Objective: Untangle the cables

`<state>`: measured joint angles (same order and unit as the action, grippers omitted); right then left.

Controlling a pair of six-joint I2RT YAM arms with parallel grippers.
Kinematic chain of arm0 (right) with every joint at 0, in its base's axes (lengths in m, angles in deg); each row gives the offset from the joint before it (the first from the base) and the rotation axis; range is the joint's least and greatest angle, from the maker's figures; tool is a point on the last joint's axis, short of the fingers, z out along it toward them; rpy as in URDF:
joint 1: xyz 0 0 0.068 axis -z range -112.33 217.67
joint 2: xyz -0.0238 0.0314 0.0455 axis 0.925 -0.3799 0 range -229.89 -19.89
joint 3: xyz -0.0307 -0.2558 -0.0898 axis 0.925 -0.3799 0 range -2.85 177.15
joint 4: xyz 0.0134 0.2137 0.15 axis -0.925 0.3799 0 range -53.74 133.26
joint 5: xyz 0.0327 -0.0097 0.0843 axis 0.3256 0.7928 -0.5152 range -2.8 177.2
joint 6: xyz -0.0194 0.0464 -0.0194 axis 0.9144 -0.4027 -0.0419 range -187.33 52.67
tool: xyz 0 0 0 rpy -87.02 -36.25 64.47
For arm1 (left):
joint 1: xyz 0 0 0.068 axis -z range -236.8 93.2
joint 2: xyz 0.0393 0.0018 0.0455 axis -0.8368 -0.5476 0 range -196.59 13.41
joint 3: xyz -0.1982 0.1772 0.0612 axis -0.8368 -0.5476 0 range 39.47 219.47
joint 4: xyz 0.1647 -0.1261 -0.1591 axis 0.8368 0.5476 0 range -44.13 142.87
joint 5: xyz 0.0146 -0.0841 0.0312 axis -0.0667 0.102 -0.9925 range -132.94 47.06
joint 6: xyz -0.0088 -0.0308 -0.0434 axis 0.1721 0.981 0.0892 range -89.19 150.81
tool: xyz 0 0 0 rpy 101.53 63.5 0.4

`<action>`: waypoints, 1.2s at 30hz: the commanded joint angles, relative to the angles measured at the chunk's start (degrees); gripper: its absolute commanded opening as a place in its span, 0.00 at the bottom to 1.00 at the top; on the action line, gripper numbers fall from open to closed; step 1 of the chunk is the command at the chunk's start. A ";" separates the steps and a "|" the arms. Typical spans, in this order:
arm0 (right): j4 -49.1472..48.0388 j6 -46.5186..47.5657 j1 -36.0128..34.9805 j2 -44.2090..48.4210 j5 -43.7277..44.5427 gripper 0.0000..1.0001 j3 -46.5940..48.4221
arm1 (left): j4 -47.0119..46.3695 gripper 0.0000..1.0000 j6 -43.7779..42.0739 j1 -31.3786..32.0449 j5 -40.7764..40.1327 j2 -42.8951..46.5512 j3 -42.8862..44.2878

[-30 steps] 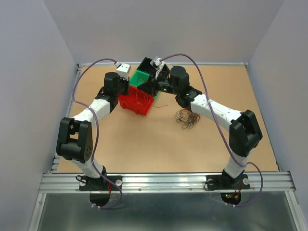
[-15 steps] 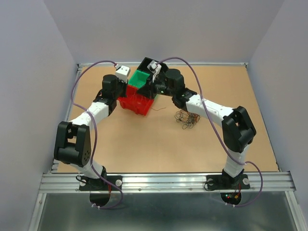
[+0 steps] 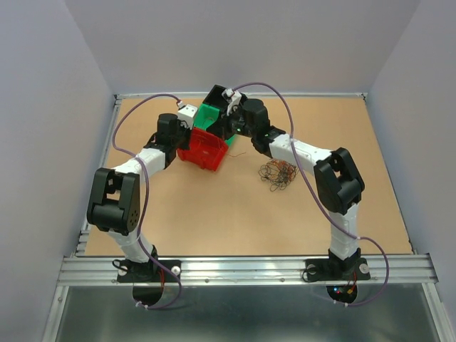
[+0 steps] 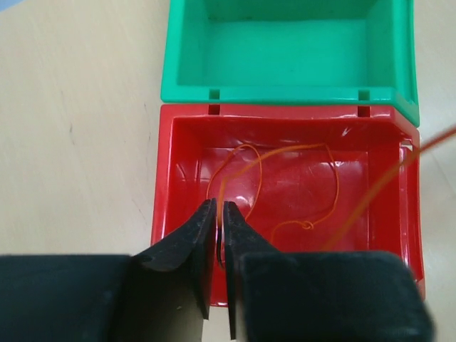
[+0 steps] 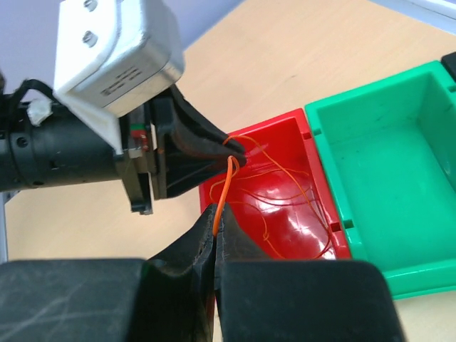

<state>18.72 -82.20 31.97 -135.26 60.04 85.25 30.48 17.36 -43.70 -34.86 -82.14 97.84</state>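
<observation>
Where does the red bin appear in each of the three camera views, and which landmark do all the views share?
Top external: the red bin sits in the upper middle of the picture, tilted.
Left wrist: the red bin fills the middle, directly below the green one.
Right wrist: the red bin is at centre, left of the green one.
Shared landmark: the green bin set against its side.

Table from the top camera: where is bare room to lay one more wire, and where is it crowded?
Free: the wide near strip of table between the arm bases and the wire bundle; the far right corner beyond the right arm; the empty green bin. Crowded: the red bin, where the left gripper and right gripper meet over an orange wire.
</observation>
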 commanded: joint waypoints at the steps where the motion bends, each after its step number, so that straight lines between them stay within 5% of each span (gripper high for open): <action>1: 0.31 -0.24 -0.16 0.23 4.65 0.01 4.72 | -1.39 0.31 -1.05 -0.10 0.98 1.85 2.28; 6: 3.03 0.11 -0.24 0.50 10.71 0.01 4.19 | -2.27 0.56 -1.31 -0.10 0.98 4.58 0.87; 11: 4.53 0.28 -0.16 0.32 12.22 0.01 4.36 | -2.79 0.65 -1.22 -0.18 0.63 7.39 -0.01; 22: 7.43 1.25 -0.42 -3.54 8.97 0.00 8.75 | -4.02 0.73 -0.43 -1.77 5.98 11.35 -2.03; 36: 9.28 2.04 -1.91 -7.76 5.54 0.01 13.86 | -2.71 0.67 -1.67 -1.77 11.87 5.81 0.78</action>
<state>28.95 -80.98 30.77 -142.87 67.43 94.65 28.86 16.31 -45.40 -25.33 -75.24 96.46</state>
